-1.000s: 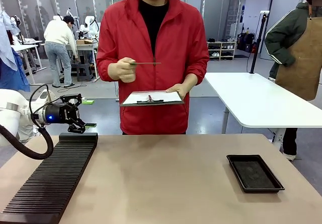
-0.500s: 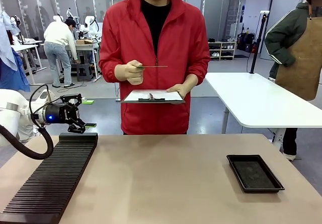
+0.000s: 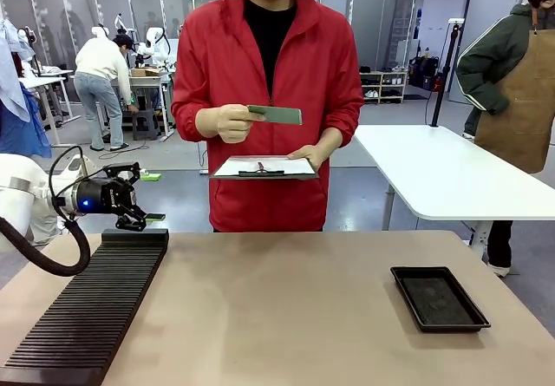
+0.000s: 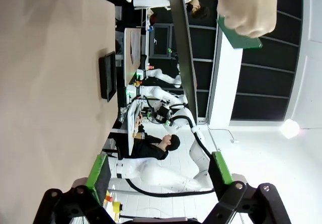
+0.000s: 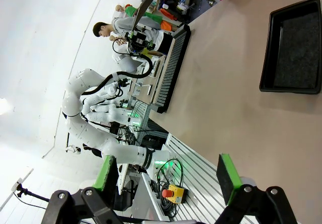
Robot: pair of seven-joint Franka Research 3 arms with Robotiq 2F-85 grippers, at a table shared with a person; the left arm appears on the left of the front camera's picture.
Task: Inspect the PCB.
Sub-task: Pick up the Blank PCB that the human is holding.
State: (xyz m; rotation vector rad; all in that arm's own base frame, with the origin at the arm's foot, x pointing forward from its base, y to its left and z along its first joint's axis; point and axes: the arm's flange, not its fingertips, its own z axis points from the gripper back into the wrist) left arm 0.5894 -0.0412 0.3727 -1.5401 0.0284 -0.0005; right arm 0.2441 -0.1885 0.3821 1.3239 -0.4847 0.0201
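Across the table, a person in a red jacket holds the PCB [image 3: 276, 114] by one end at chest height, its pale grey-green face tilted toward me. In the left wrist view the PCB [image 4: 240, 36] is a green edge under the person's fist [image 4: 249, 5]. The person's other hand carries a clipboard [image 3: 263, 168] with white paper. My left gripper [image 3: 153, 197] hovers open above the far end of the black slotted rack [image 3: 87, 308], well short of the person, and its jaws [image 4: 158, 169] hold nothing. My right gripper [image 5: 166, 176] also stands open and empty, high over the table.
A shallow black tray [image 3: 438, 297] lies on the tan table [image 3: 286, 317] at the right; the right wrist view shows that tray [image 5: 294, 48] too. The slotted rack runs along the left edge. A white table [image 3: 442, 173] and a second person stand behind on the right.
The person has turned the PCB from flat and edge-on to face-on and shifted it slightly right. Neither arm has moved.
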